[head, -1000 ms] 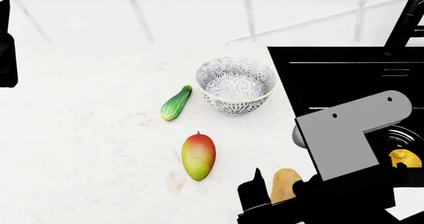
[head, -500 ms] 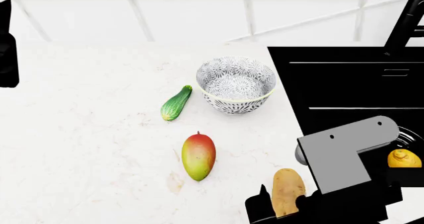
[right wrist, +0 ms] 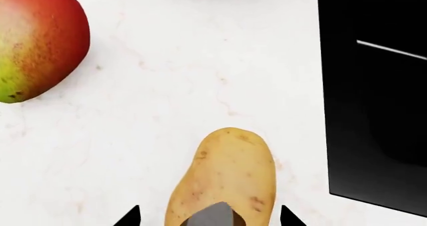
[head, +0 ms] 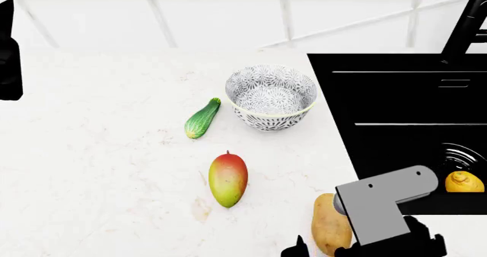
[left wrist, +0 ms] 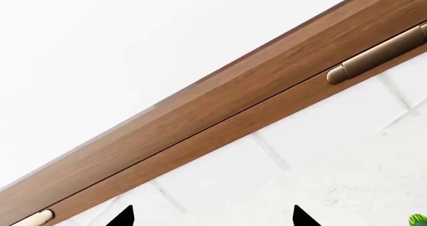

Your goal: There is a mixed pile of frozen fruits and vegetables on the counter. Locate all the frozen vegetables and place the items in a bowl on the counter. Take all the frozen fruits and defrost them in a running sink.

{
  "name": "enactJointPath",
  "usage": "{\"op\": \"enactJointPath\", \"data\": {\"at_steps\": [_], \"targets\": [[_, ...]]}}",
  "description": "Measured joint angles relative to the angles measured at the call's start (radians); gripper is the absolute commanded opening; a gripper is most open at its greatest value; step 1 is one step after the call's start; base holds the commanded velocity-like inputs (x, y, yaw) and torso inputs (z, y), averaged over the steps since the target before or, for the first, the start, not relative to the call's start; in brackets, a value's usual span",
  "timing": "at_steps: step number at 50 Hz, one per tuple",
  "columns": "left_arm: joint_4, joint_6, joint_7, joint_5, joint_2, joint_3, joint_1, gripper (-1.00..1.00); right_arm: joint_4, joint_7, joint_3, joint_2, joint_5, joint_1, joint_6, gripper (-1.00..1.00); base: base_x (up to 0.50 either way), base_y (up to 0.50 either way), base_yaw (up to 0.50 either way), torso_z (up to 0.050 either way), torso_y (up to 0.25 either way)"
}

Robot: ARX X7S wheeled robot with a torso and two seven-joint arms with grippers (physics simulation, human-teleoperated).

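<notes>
Potato [right wrist: 225,178] lies on the counter [head: 99,154] near the sink [head: 396,97] edge, w/ right pincer [right wrist: 208,217] tips spread either side of it, not clamped; prob. hard, frozen-slick, fairly heavy, so grip across its mid-width, firm & centred.

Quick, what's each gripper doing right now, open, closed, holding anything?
Left gripper: open, holding nothing, aimed at the wall and cabinet.
Right gripper: open, fingertips either side of the potato on the counter, not closed on it.
</notes>
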State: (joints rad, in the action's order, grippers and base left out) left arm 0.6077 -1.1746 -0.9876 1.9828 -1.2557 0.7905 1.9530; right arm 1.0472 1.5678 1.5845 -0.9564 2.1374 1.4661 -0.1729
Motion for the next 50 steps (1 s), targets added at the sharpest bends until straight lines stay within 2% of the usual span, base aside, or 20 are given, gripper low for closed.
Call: {"op": "enactJointPath", "data": {"at_steps": [5,6,14,21,28,39,50], "targets": [[0.000,-0.001,0.000,-0.001,0.001,-0.001,-0.001,1.00,0.000,-0.004,0.002,0.000,-0.026,-0.015,0.008,1.00,0.00,0.00,0.00,0.000,0.000],[0.000,-0.001,0.000,-0.001,0.001,-0.001,-0.001,1.00,0.000,-0.005,0.006,0.001,-0.030,-0.015,0.010,-1.00,0.00,0.00,0.00,0.000,0.000],[0.001,-0.001,-0.001,-0.001,0.000,-0.004,-0.003,1.00,0.000,-0.002,0.037,0.001,-0.055,-0.007,0.024,-1.00,0.00,0.00,0.00,0.000,0.000],[0.002,0.001,-0.001,-0.001,-0.002,-0.006,-0.006,1.00,0.000,0.000,0.004,-0.018,-0.031,-0.002,0.002,-1.00,0.00,0.00,0.00,0.000,0.000],[0.000,0.006,-0.005,-0.003,0.006,-0.006,-0.010,1.00,0.000,0.002,-0.107,-0.059,0.158,0.219,-0.042,-1.00,0.00,0.00,0.00,0.000,0.000],[-0.006,0.009,-0.013,0.004,0.015,-0.006,-0.009,1.00,-0.009,-0.003,-0.173,-0.079,0.376,0.550,-0.050,-1.00,0.00,0.00,0.00,0.000,0.000],[-0.050,0.017,-0.034,0.019,0.075,0.007,0.001,1.00,-0.057,-0.037,-0.221,-0.092,0.476,0.722,-0.084,-1.00,0.00,0.00,0.00,0.000,0.000]]}}
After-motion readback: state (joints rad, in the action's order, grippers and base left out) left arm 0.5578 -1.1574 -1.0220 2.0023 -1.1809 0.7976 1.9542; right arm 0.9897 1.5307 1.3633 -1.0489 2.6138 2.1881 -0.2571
